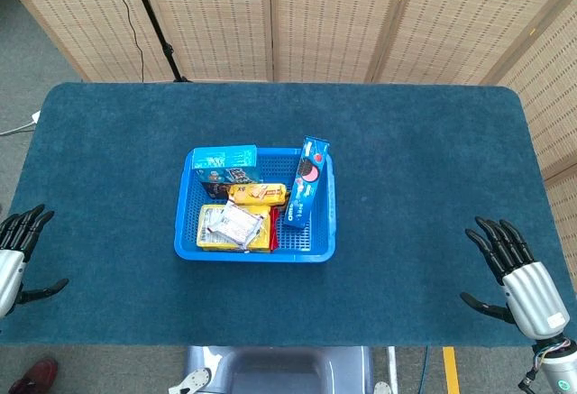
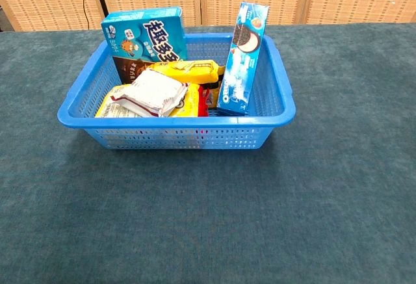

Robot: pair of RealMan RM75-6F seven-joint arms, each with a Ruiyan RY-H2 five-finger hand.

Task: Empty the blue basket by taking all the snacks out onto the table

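Observation:
The blue basket (image 1: 323, 232) (image 2: 276, 76) sits mid-table. Inside it a tall blue cookie box (image 1: 307, 181) (image 2: 244, 57) leans upright at the right side, and a teal box (image 1: 224, 168) (image 2: 144, 41) stands at the back left. A yellow packet (image 1: 259, 194) (image 2: 188, 71) lies between them, with a white wrapped snack (image 1: 233, 224) (image 2: 151, 93) on top of a yellow pack in front. My left hand (image 1: 16, 251) hovers open at the table's left edge. My right hand (image 1: 514, 270) is open near the right front edge. Both are far from the basket and out of the chest view.
The dark blue tablecloth (image 1: 424, 160) covers the whole table. Woven folding screens (image 1: 334, 15) stand behind it, and a black stand leg (image 1: 153, 24) leans at the back left.

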